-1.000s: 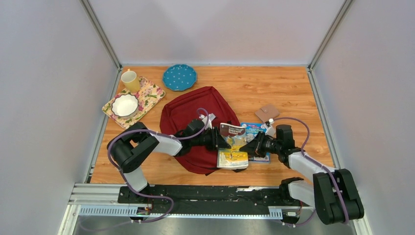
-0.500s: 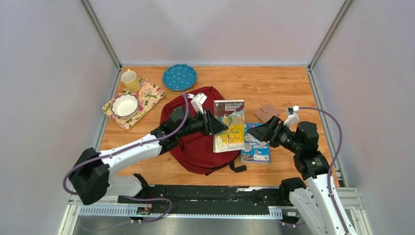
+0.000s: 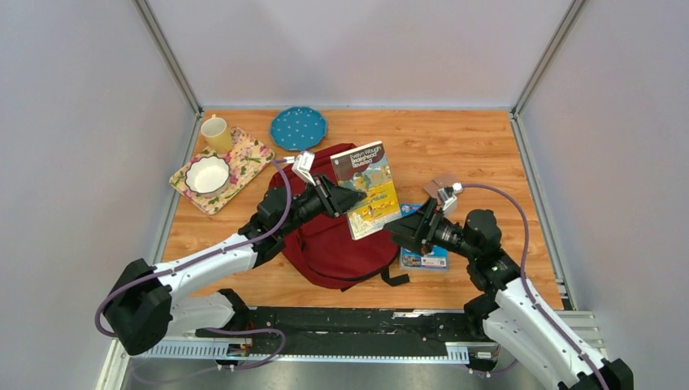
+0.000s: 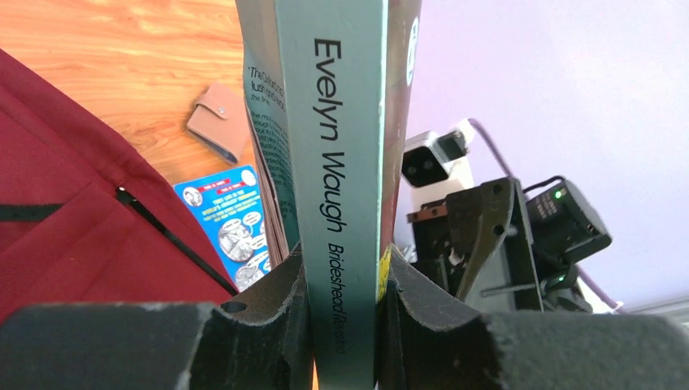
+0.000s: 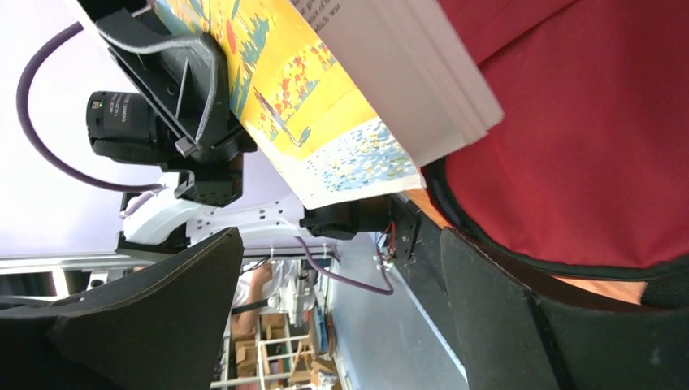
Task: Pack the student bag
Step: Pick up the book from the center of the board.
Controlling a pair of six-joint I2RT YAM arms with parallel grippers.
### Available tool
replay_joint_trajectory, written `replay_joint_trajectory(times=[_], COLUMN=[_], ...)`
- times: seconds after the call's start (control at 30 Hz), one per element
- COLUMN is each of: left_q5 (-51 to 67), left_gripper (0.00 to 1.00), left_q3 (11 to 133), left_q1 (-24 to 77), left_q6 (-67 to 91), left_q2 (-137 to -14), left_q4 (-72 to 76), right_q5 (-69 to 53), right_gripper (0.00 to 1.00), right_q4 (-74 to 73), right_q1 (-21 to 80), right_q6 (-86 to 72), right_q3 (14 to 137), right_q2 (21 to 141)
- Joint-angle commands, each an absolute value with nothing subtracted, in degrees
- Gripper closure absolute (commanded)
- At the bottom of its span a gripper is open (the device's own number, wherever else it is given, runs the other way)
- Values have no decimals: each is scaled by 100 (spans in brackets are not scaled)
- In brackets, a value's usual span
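The student bag [image 3: 321, 244] is a dark red backpack lying flat mid-table, also seen in the left wrist view [image 4: 65, 211] and the right wrist view [image 5: 585, 138]. My left gripper [image 3: 345, 199] is shut on the spine of a paperback book [image 3: 370, 191] with a yellow cover, holding it lifted and tilted above the bag. The left wrist view shows the grey-green spine [image 4: 337, 162] clamped between both jaws [image 4: 341, 305]. My right gripper [image 3: 404, 231] hangs open just right of the book, nothing between its jaws [image 5: 341, 284]; the book's lower corner [image 5: 325, 81] floats above them.
A blue booklet [image 3: 422, 256] lies right of the bag under the right arm, with a brown wallet [image 4: 218, 120] behind it. At the back left sit a floral tray [image 3: 248, 158] with a white bowl [image 3: 207, 173], a yellow mug [image 3: 216, 132], and a blue dotted plate [image 3: 298, 127].
The right gripper opened and let go of the book, then drew back slightly. The left arm raised the book from the bag's front edge up and toward the back, over the bag.
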State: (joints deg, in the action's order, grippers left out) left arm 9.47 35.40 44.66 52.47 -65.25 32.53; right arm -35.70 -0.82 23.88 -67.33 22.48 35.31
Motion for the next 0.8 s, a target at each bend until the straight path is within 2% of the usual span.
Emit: replay_joint_trajectory(times=[0.0, 0.23, 0.6, 0.73, 0.77], left_q5=[1089, 1072, 993, 958, 949], left_gripper=[100, 100, 100, 100, 100], left_q3=[3586, 3384, 3112, 2989, 2953], left_q1=[4500, 4535, 4579, 4579, 4570], left_q6=[5835, 6319, 6697, 6846, 6908], left_q2=[-6574, -6794, -7005, -7084, -7101], left_q4=[5070, 6055, 6680, 6907, 6943], right_q5=[-2787, -2330, -1714, -1644, -1617], right_gripper=[5, 2, 2, 14, 23], right_q4=[1711, 2776, 4578, 5018, 5166], right_q1=[2882, 2988, 3085, 3085, 3085], right_q6=[-7742, -8323, -8438, -8516, -8543], right_q3=[1978, 1644, 1617, 1635, 1626], right_q2=[3744, 4280, 5053, 5360, 5414])
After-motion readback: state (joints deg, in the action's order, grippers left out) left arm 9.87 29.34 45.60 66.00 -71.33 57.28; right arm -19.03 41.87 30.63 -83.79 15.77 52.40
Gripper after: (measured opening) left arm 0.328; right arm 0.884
